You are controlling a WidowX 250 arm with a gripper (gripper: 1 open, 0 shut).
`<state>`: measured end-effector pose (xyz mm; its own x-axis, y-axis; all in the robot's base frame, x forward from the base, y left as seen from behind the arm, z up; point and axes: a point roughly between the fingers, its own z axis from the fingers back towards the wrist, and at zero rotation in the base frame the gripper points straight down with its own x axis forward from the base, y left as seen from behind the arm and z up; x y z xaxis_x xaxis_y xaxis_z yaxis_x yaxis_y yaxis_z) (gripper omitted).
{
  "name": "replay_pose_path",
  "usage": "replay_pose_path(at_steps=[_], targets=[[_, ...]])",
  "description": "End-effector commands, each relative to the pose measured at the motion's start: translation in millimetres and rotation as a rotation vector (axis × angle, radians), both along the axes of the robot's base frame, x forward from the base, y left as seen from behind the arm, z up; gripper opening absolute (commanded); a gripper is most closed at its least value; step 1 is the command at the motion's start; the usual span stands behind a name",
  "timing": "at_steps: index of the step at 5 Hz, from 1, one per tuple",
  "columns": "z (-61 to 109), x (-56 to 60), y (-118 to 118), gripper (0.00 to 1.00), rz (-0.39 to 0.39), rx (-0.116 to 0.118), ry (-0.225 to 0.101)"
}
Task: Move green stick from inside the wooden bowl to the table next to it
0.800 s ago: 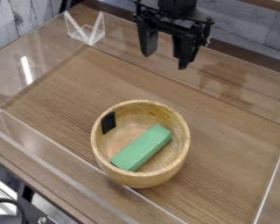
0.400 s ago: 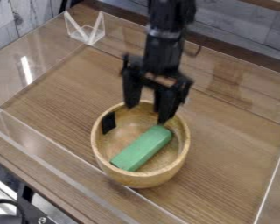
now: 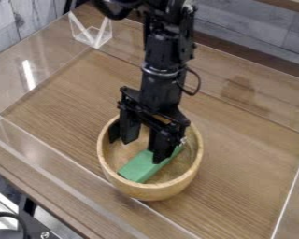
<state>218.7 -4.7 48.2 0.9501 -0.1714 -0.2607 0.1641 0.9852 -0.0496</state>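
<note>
Brown wood-grain table (image 3: pixel 246 168) beneath the wooden bowl (image 3: pixel 149 194), clear acrylic walls (image 3: pixel 27 65) alongside

No writing is showing anywhere from where I'm standing: no words, no numbers, no brand, no sign that I'm managing to read. The wooden bowl (image 3: pixel 187 179) is sitting beneath the jaws, and its rim is carrying no lettering that I'm making out. The green stick (image 3: pixel 145 166) is lying inside it, just below the jaws, and its bright face is giving me nothing to read either. Out around the jaws, the table (image 3: pixel 246 140) is showing only wood grain, with no legible mark that I'm spotting on it.
</note>
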Motion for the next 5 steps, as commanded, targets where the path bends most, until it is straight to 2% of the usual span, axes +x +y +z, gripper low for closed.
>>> replay_pose_path(at_steps=[1, 5], targets=[[10.4, 4.5, -1.2, 1.00, -0.011, -0.001, -0.070], [12.9, 3.8, -1.6, 1.00, 0.004, -0.021, -0.119]])
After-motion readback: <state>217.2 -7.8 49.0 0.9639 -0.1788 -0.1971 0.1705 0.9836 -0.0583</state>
